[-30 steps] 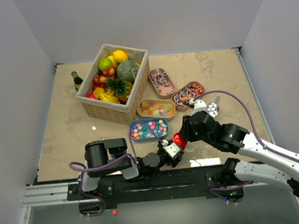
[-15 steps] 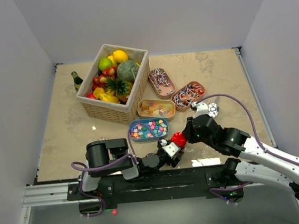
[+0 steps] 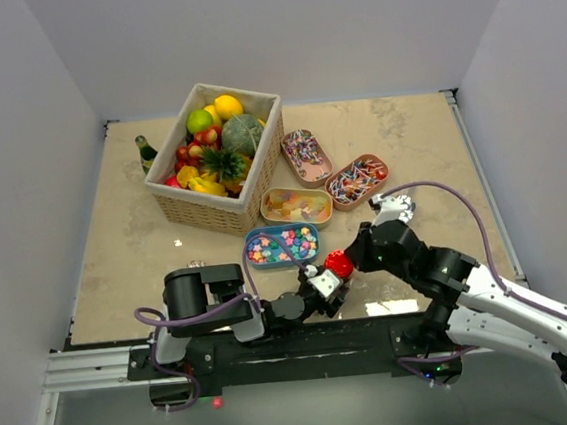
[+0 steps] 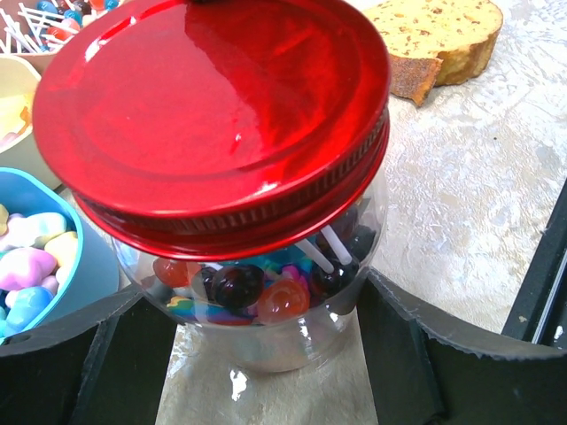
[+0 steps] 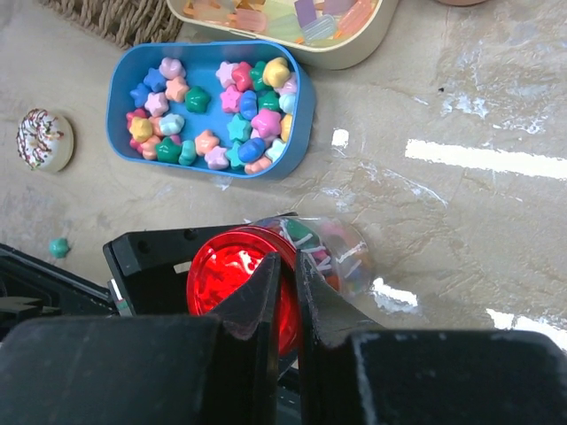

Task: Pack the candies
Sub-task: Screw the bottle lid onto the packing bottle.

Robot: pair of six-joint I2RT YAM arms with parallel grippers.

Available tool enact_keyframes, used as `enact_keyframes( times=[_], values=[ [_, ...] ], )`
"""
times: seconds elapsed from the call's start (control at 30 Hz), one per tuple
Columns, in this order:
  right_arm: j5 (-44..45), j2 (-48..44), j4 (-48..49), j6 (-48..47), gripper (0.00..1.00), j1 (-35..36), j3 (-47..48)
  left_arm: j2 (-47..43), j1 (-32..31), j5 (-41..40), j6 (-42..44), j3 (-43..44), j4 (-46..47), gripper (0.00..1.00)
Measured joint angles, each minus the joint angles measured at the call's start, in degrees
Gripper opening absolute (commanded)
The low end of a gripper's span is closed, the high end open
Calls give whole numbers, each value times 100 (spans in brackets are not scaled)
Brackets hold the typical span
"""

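A small clear jar [image 4: 257,341] is seen near the front edge of the table [image 5: 461,106], clamped by its sides between the two black fingers of the left gripper [image 4: 252,301]. Mixed candies [image 4: 266,299] are piled in its bottom, with white sticks showing among them. A red lid [image 4: 213,115] is laid on the mouth, and in the left wrist view it appears tilted rather than seated square. Above the lid, the right gripper [image 5: 285,283] is held with its fingers drawn almost together, only a thin slit between them. Nothing is seen pinched there, and whether the tips touch the lid cannot be told. More sweets lie unpacked just beyond the jar: pastel star candies [image 5: 266,122] in a blue tray [image 5: 205,55], gummies [image 5: 266,18] in a pale yellow tray [image 5: 354,49], and lollipops farther back.

Work on the lid is judged to be the step in hand. It would be done best with the jar clamped firmly and steadily, and the lid nudged flat onto the rim before any pressing or turning. Force is best applied at the lid's centre, so that the jar is not levered out of the grip. Should the lid need lifting or twisting, the fingers would first have to be spread wide enough to span it
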Motion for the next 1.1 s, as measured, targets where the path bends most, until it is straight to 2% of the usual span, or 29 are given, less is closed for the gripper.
enact_keyframes(
  times=[0.47, 0.77, 0.97, 1.07, 1.1],
  values=[
    [-33, -396, -184, 380, 0, -48, -114, 44, 136, -15, -109, 284, -278, 63],
    [-697, -621, -299, 627, 0, 4, -216, 184, 317, -59, -133, 553, -328, 63],
    [-691, -758, -710, 868, 1, 61, -149, 190, 317, 39, 24, 562, -323, 63],
    [-535, -761, -1255, 962, 27, 107, -92, 190, 323, 92, 17, 560, -315, 67],
    [-466, -758, -1419, 1021, 32, 109, -92, 188, 323, 94, 22, 555, -315, 72]
  ],
)
